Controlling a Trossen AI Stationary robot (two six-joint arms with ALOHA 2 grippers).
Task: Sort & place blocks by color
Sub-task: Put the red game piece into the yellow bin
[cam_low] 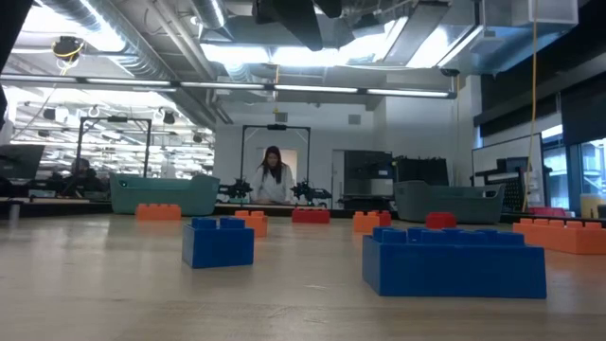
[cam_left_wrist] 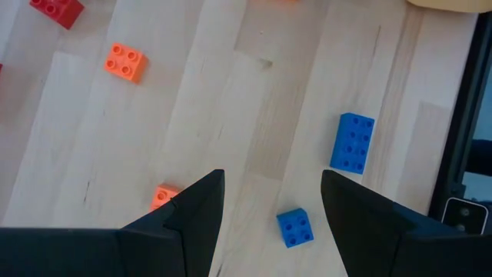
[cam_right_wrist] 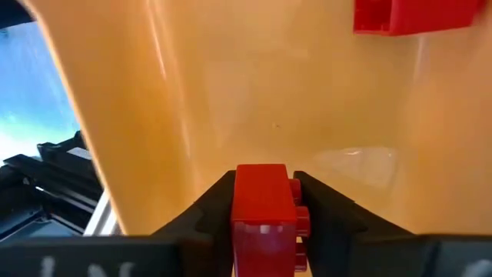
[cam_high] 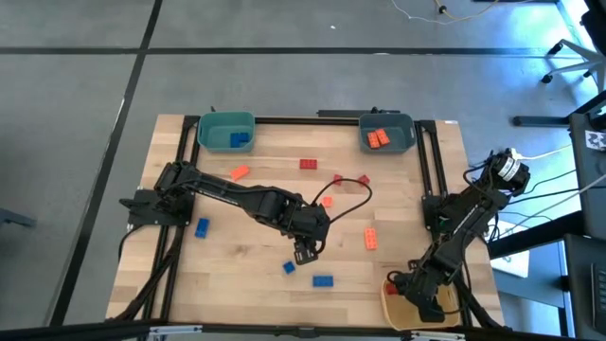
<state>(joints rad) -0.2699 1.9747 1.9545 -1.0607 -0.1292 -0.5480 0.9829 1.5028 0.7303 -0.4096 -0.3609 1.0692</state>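
From above I see my left gripper (cam_high: 303, 254) hanging over mid-table just beside a small blue block (cam_high: 289, 268), with loose blocks scattered on the wood, blue ones in the teal bin (cam_high: 226, 132), orange ones in the grey bin (cam_high: 388, 133), and my right gripper (cam_high: 423, 301) down in the yellow bin (cam_high: 390, 292) at the near right corner. At table height I get only a blue block (cam_low: 218, 242) and a longer blue brick (cam_low: 454, 260) up close, with a person (cam_low: 274, 176) far behind. My left wrist shows the fingers (cam_left_wrist: 192, 211) about half open over bare wood near the small blue block (cam_left_wrist: 295, 228), and my right wrist shows the jaws pinching a red block (cam_right_wrist: 264, 206) inside the yellow bin (cam_right_wrist: 154, 115), another red one (cam_right_wrist: 415, 15) lying farther in.
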